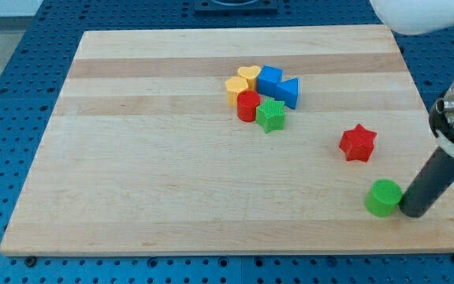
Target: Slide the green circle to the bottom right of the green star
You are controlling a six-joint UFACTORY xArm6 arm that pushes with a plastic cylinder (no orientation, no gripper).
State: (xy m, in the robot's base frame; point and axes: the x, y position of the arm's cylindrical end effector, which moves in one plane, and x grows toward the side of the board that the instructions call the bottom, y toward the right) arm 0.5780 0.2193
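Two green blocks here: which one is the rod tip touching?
The green circle, alone near the board's bottom right; my tip sits against its right side. The green star sits in the far cluster.

open board between green circle (384,197) and green star (271,115), red star (358,143) beside that path

Pale wooden counter (132,158), resting on blue perforated base (6,95). Cluster at upper centre: yellow heart (248,76), yellow block (236,87), blue cube (269,79), blue triangular block (288,92), red cylinder (248,105), green star (272,115), packed touching. Red star (358,143) alone, right of centre. Green circle (384,197) lower right, near counter's bottom edge.
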